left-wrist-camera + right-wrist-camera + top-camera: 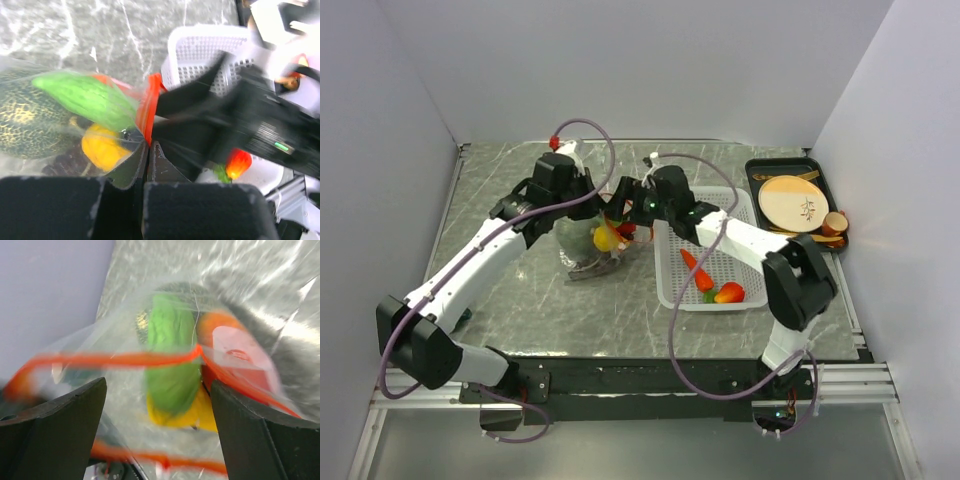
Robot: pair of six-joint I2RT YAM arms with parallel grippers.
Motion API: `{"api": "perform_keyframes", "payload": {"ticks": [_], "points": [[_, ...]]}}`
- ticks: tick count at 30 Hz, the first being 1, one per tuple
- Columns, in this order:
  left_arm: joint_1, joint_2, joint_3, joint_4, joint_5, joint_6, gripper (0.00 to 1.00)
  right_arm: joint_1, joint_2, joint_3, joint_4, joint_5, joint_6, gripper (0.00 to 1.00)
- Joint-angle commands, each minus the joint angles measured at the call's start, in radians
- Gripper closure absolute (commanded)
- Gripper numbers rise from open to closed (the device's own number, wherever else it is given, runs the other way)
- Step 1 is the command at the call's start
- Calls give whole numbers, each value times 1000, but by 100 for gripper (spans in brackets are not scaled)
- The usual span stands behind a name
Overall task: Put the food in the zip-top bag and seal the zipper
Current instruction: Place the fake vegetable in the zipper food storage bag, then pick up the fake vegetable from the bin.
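Note:
The clear zip-top bag lies at the table's middle. Inside show a dark green round fruit, a green piece, a yellow piece and an orange-red piece. My left gripper is shut on the bag's orange-red zipper strip and holds the mouth up. My right gripper is open, its jaws wide apart at the bag's mouth, with the zipper strip across the gap and nothing held. A carrot and a red piece lie in the white basket.
A dark tray at the back right holds a tan round disc and a small brown cup. White walls close in the left, back and right of the table. The two grippers are close together over the bag.

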Motion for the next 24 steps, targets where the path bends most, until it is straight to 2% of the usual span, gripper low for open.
{"api": "perform_keyframes", "payload": {"ticks": [1,5,6,10,15,17,19,21,24], "points": [[40,-51,44,45,-25,-30,99,-9,-174,-25,-28,129,-88,8],[60,-56,27,36,-25,-39,99,-52,-253,-53,-94,224,-123,7],[66,-62,22,41,-69,-42,99,-65,-278,-71,-128,235,-128,9],[92,-96,-45,80,-143,-62,99,-141,-333,-146,-189,272,-130,40],[123,-68,-27,74,-111,-23,99,-246,-372,-230,-309,336,-157,40],[128,-13,0,82,14,31,99,-268,-379,-249,-346,384,-178,39],[126,27,39,59,35,24,99,-299,-389,-276,-378,409,-200,38],[126,30,15,134,104,5,99,-312,-373,-272,-425,412,-232,37],[126,41,14,156,156,-16,99,-322,-329,-258,-459,305,-336,36]]}}
